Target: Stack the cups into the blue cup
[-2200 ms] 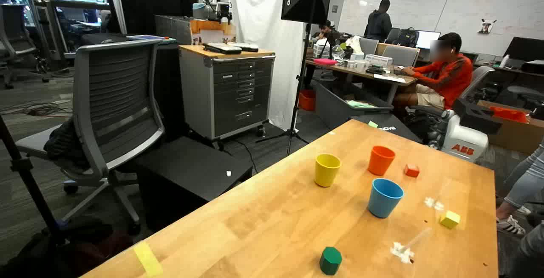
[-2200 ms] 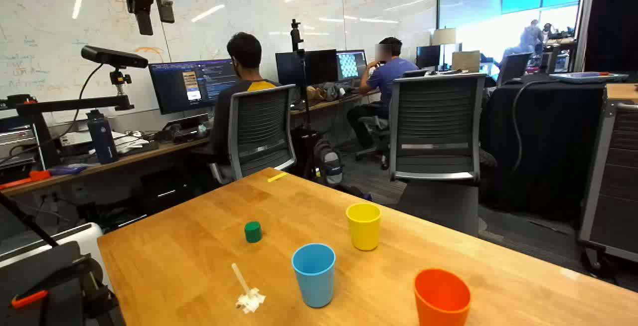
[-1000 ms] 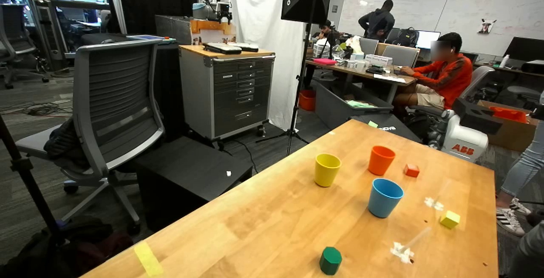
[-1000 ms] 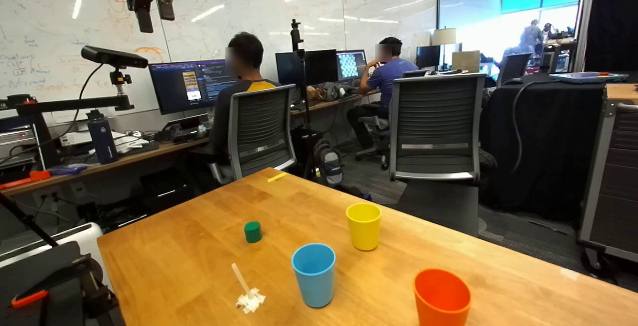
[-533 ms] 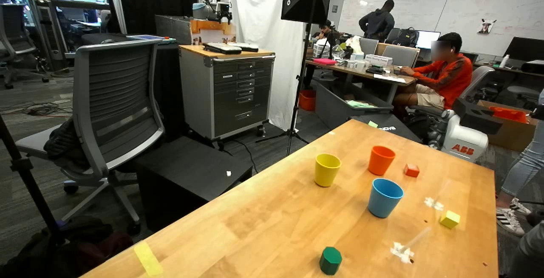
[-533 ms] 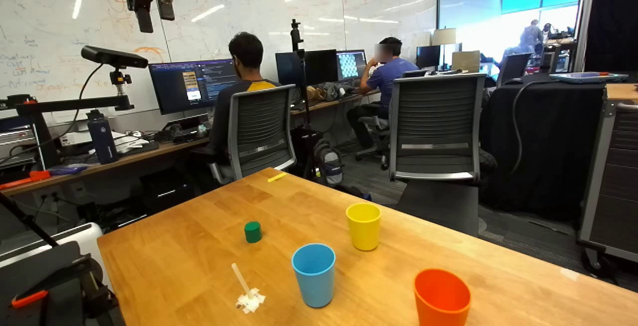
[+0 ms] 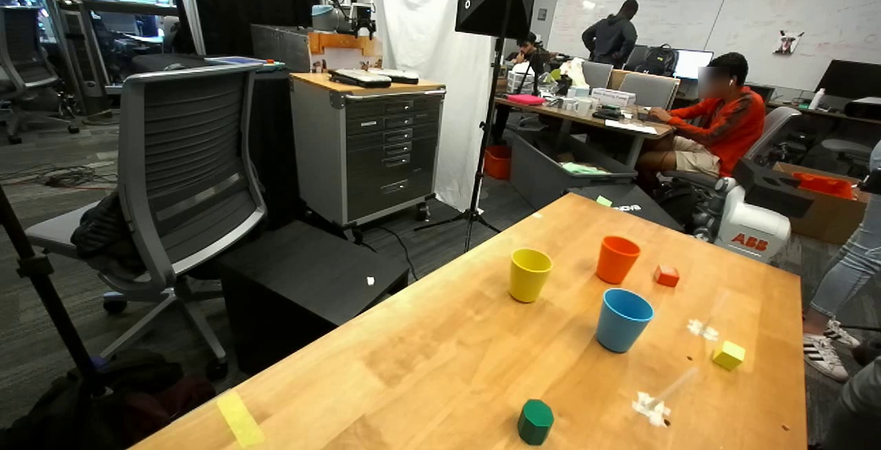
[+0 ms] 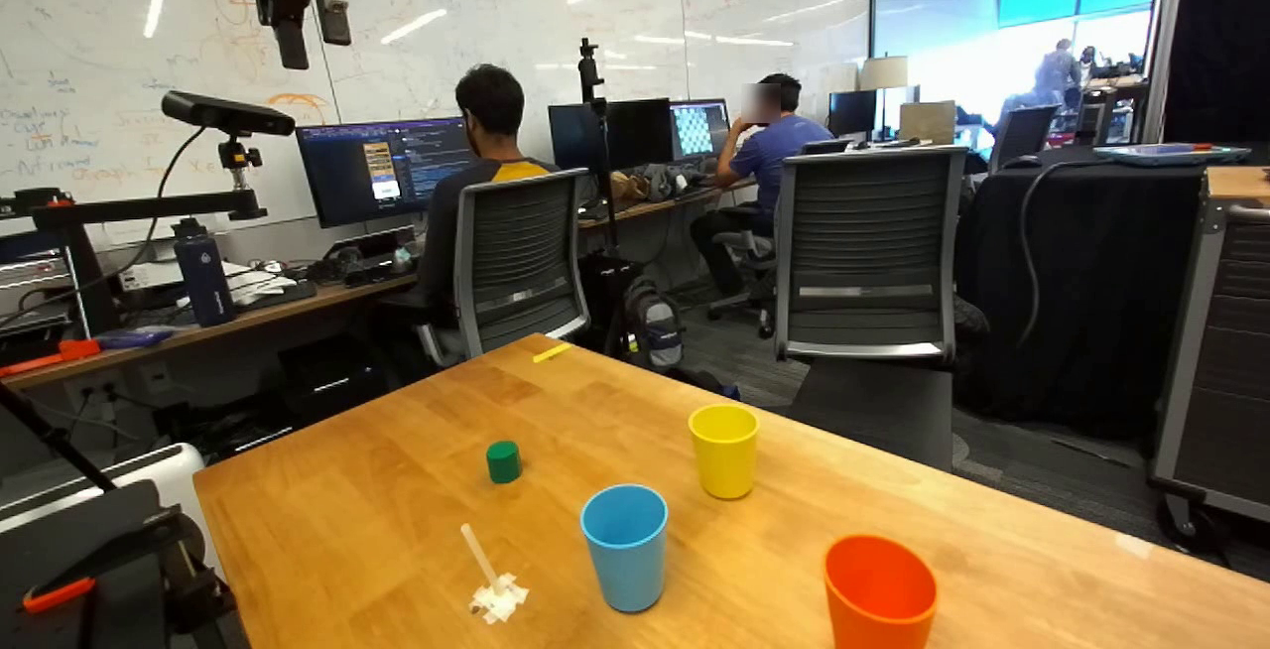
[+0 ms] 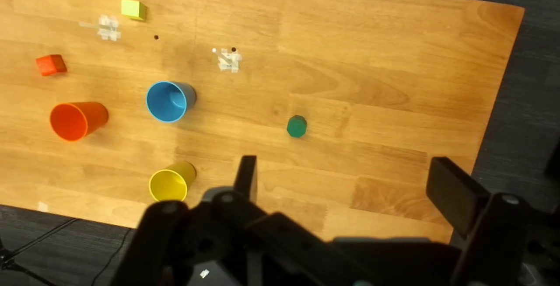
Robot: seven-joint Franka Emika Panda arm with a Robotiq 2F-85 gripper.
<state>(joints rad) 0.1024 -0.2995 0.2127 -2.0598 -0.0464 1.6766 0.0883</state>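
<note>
The blue cup [image 7: 621, 326] stands upright and empty on the wooden table; it also shows in the wrist view [image 9: 171, 101]. The yellow cup [image 7: 529, 278] and the orange-red cup [image 7: 617, 261] stand upright and apart from it, both empty. In another exterior view the blue cup [image 8: 627, 555], yellow cup [image 8: 724, 455] and orange-red cup [image 8: 878, 594] show too, the last cut by the lower edge. My gripper [image 8: 316, 52] hangs high above the table, away from all cups. In the wrist view the gripper [image 9: 342, 163] is open wide with nothing between its fingers.
A dark green octagonal piece [image 9: 297, 126] stands between the cups and the table's end. A red block [image 9: 51, 64] and a small yellow block [image 9: 133, 9] lie near the cups. Thin clear sticks rise from white tape patches [image 9: 228, 61] on the table [image 7: 427, 367].
My gripper dips slightly and shifts a little right in an exterior view over the last half second. The cups and blocks have not moved.
</note>
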